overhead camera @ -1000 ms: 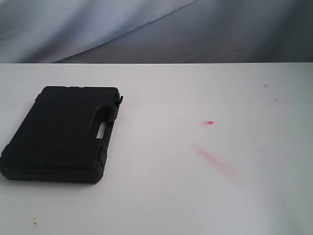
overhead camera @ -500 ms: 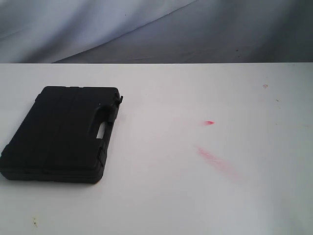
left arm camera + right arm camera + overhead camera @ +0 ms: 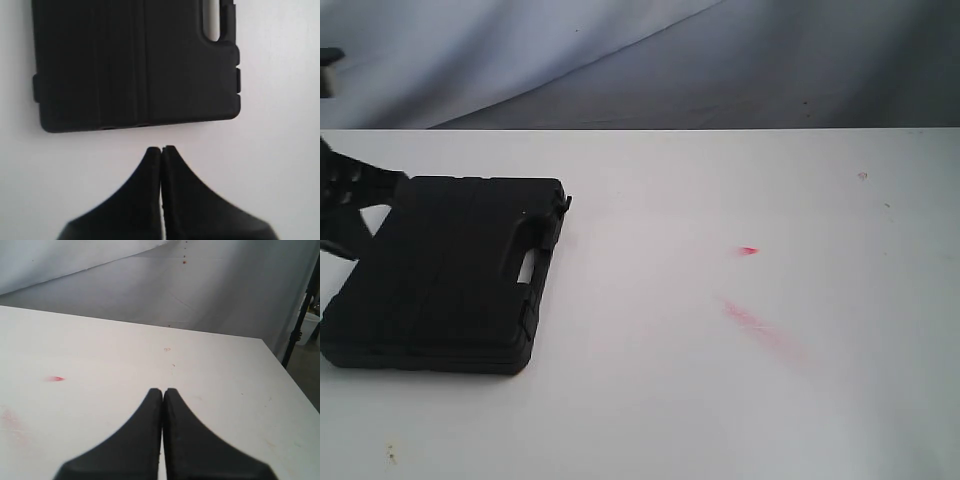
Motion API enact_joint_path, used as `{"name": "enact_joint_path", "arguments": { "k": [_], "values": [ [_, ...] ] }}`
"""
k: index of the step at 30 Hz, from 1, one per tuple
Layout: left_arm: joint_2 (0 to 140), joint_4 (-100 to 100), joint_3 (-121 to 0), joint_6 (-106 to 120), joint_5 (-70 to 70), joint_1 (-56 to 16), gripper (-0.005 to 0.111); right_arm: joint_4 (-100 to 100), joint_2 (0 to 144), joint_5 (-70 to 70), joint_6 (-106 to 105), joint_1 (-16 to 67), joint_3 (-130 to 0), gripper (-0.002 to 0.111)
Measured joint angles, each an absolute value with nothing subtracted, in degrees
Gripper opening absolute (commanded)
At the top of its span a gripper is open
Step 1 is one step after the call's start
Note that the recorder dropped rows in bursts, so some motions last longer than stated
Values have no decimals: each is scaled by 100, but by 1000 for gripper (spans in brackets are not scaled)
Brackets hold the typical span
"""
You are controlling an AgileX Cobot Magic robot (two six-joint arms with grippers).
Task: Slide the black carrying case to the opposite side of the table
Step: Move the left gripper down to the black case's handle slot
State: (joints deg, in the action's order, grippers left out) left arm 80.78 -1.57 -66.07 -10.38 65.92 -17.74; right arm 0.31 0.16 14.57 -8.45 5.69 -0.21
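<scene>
Case [image 3: 445, 270] of matte black plastic is seen lying flat on the left part of the white table [image 3: 720, 400], lid up. Its moulded handle with the slot cutout [image 3: 528, 266] is turned toward the middle of the table, and small latches are set along that same edge.

In the left wrist view the left hand [image 3: 161, 149] is shown with its two fingers pressed together and nothing held between them. Its tips are pointed at one short edge of the case, and a narrow strip of bare table is left between tips and edge. In the exterior view a dark part of the left arm [image 3: 350, 190] is seen at the frame's left edge, by the far left corner of the case.

The right hand [image 3: 163, 390] is likewise closed on nothing and is held over bare table, well apart from the case. A small red mark [image 3: 748, 250] and a faint red smear [image 3: 760, 325] are seen on the right half of the table. Grey cloth [image 3: 620, 60] is hung behind the far edge.
</scene>
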Motion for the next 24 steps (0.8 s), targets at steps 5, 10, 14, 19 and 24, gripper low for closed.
{"name": "enact_joint_path", "arguments": {
  "k": [5, 10, 14, 19, 24],
  "values": [
    [8764, 31, -6887, -1673, 6320, -2444, 0, 31, 16, 1457, -845, 569, -21, 0],
    [9612, 31, -7409, -1954, 6074, -2603, 0, 31, 16, 1457, -845, 569, -21, 0],
    [10223, 0, -7776, -2004, 5940, -2603, 0, 31, 16, 1457, -845, 569, -21, 0],
    [10713, -51, -7886, -2017, 5346, -2603, 0, 31, 16, 1457, -845, 569, -21, 0],
    [10849, -186, -7890, -1949, 5013, -2603, 0, 31, 16, 1457, -845, 569, -21, 0]
  ]
}}
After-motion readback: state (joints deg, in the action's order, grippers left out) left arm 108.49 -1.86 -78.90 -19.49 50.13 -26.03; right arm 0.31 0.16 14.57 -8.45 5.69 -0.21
